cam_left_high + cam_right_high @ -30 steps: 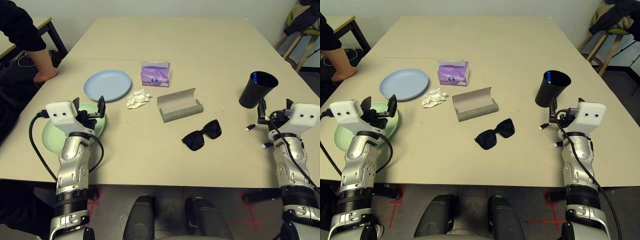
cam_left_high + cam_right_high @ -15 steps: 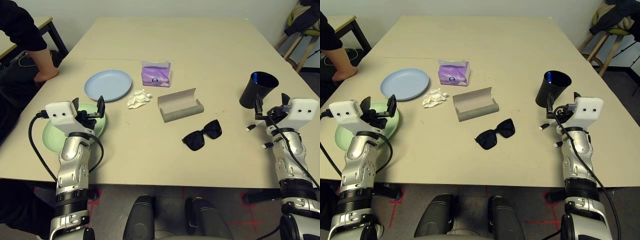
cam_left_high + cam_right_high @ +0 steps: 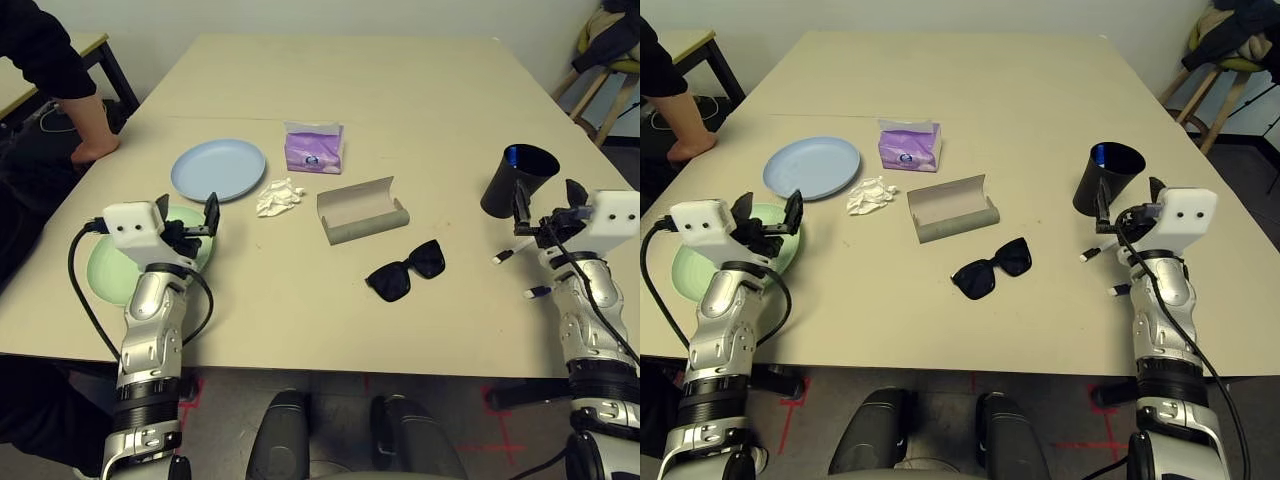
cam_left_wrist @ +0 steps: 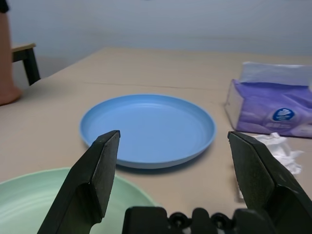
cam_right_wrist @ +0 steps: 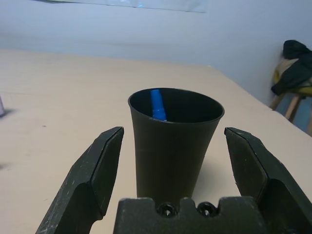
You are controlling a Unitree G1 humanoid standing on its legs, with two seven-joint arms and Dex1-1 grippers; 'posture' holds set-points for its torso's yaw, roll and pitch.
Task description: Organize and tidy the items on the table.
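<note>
Your right end effector point(image 5: 170, 175) has risen a little and its wrist has tipped up since a second ago — the spread fingers now frame the black cup point(image 3: 517, 181) just ahead, gripping nothing. The left end effector point(image 4: 190, 180) has hardly moved; it hangs released over the green plate point(image 3: 108, 272), aimed at the blue plate point(image 3: 218, 169).

A blue item already stands in the cup. Two small white pens point(image 3: 509, 254) lie on the counter beside your right arm, one near the cup's base and one nearer you.

Mid-counter, nothing has shifted: the purple tissue pack point(image 3: 313, 147), the crumpled tissue point(image 3: 277, 196), the open glasses case point(image 3: 361, 210) and the black sunglasses point(image 3: 404, 270) just in front of it. A person's arm point(image 3: 62, 75) rests at the far left edge.

You seem lined up for the cup — though no item has been tidied yet.
</note>
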